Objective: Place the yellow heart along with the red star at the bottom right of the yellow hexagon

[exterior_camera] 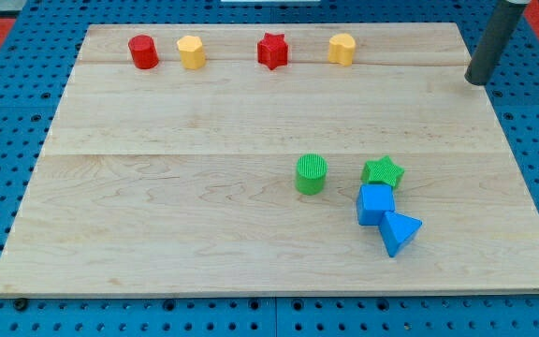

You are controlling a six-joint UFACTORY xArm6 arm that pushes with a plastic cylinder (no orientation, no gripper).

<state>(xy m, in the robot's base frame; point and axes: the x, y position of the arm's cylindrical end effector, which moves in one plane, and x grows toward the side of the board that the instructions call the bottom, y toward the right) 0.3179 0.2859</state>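
The yellow heart (342, 49) sits near the view's top, right of centre. The red star (272, 51) is just to its left. The yellow hexagon (191, 51) stands further left in the same row, next to a red cylinder (143, 51). My rod comes in from the top right corner, and my tip (478, 80) rests at the board's right edge, well to the right of the yellow heart and touching no block.
A green cylinder (312, 174), a green star (383, 172), a blue cube (375, 204) and a blue triangular block (400, 232) cluster at the lower right of the wooden board (157, 225). The two blue blocks touch.
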